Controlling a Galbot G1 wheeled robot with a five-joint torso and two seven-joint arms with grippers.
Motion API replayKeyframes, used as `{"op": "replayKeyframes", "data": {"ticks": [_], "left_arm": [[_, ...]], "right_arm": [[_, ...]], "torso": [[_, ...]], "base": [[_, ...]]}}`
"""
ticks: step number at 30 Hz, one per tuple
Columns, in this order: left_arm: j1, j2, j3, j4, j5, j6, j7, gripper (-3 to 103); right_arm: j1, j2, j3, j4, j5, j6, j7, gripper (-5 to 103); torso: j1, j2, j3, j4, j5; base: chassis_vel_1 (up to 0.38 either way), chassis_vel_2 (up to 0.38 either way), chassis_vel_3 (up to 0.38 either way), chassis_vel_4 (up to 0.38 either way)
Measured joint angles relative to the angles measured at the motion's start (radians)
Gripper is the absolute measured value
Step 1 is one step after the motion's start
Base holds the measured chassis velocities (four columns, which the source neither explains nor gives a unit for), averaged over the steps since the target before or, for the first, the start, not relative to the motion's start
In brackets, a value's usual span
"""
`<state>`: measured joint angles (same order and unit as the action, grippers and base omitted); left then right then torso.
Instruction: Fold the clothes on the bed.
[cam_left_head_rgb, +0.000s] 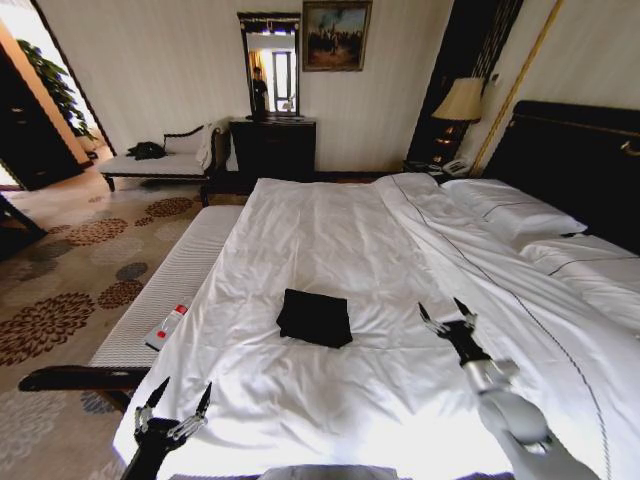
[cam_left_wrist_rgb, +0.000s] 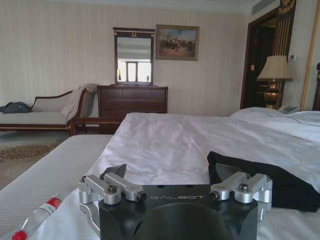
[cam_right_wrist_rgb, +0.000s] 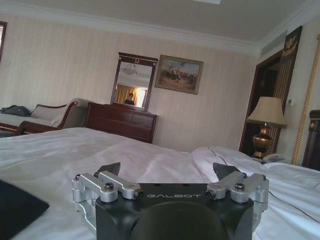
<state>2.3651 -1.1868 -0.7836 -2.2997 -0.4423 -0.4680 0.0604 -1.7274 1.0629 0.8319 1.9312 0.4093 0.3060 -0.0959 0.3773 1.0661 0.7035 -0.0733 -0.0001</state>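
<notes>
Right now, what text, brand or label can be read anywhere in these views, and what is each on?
"GALBOT": on the black body of the left gripper.
"GALBOT": on the black body of the right gripper.
Red label on the plastic bottle lying on the bench: too small to read.
Folded black T-shirt on the bed: no lettering shows.

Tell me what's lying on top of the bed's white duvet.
On the duvet lies one folded black T-shirt, between the open left gripper and open right gripper. Its lettering is hidden.
</notes>
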Motion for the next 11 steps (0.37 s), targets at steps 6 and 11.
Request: {"op": "replayKeyframes", "data": {"ticks": [6, 11], "left_arm": [[0.000, 0.000, 0.000, 0.000, 0.000, 0.000, 0.000, 100], [0.000, 0.000, 0.000, 0.000, 0.000, 0.000, 0.000, 100]], "right_arm": [[-0.095, 0.093, 0.049, 0.006, -0.010, 0.090, -0.037, 100], [-0.145, 0.145, 0.071, 0.007, -0.009, 0.157, -0.062, 100]], "torso": [[0.000, 0.000, 0.000, 0.0000, 0.0001], [0.000, 0.000, 0.000, 0.0000, -0.0001]], "base": [[0.000, 0.000, 0.000, 0.000], [0.000, 0.000, 0.000, 0.000]]}}
